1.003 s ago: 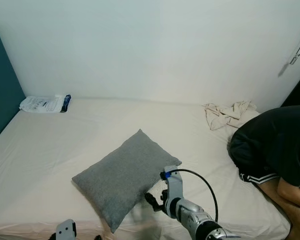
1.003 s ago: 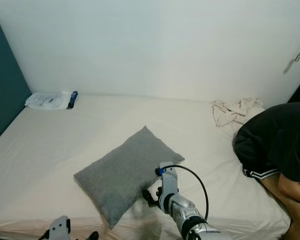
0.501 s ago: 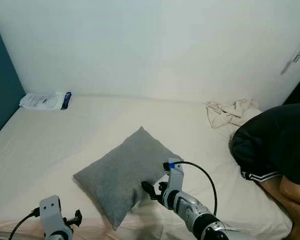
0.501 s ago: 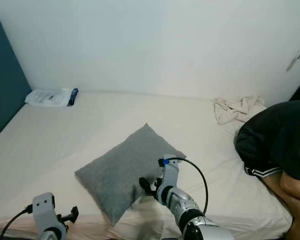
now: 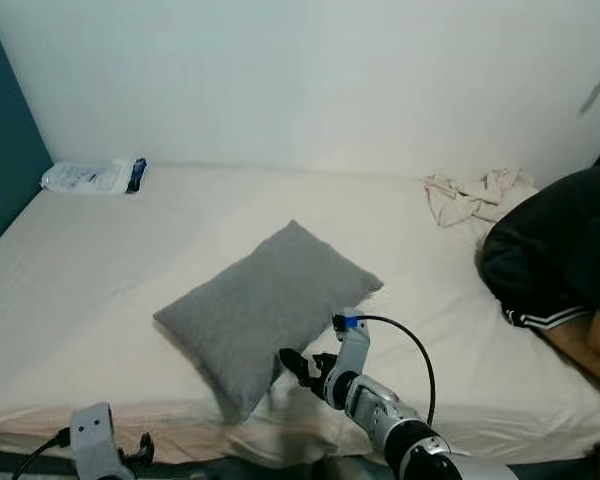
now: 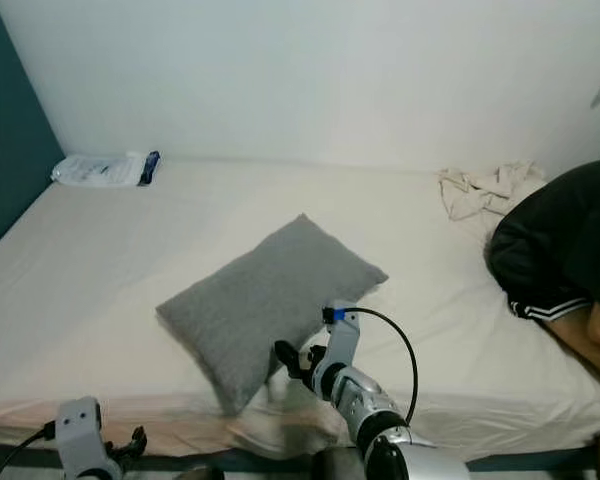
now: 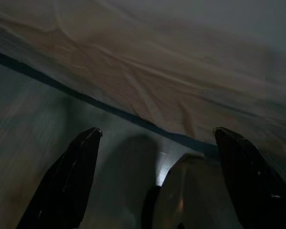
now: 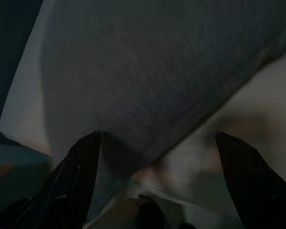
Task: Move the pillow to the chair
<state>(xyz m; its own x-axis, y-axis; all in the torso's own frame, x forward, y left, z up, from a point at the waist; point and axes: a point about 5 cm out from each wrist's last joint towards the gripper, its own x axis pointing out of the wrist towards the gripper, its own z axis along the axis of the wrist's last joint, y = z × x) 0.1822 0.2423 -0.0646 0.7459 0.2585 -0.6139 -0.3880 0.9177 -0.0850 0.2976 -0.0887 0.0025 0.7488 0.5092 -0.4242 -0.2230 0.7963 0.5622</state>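
Note:
A grey pillow [image 5: 265, 300] lies tilted on the cream bed [image 5: 110, 250], its near corner raised off the sheet. My right gripper [image 5: 298, 365] is open right at that near edge; in the right wrist view its black fingers [image 8: 78, 176] stand wide apart before the pillow's grey cloth [image 8: 152, 76]. Low at the bed's front edge, my left gripper [image 5: 140, 450] is open, with the hanging sheet [image 7: 148, 81] ahead of it in the left wrist view and nothing between its fingers.
A person in a black shirt [image 5: 555, 260] sits at the bed's right side. Crumpled beige cloth [image 5: 475, 195] lies at the back right. A white packet [image 5: 90, 176] rests at the back left by the teal headboard [image 5: 0, 150].
The camera has tipped down and shifted. My right gripper has moved in to the pillow's near edge. My left arm rose into view, then dropped low at the bed's front.

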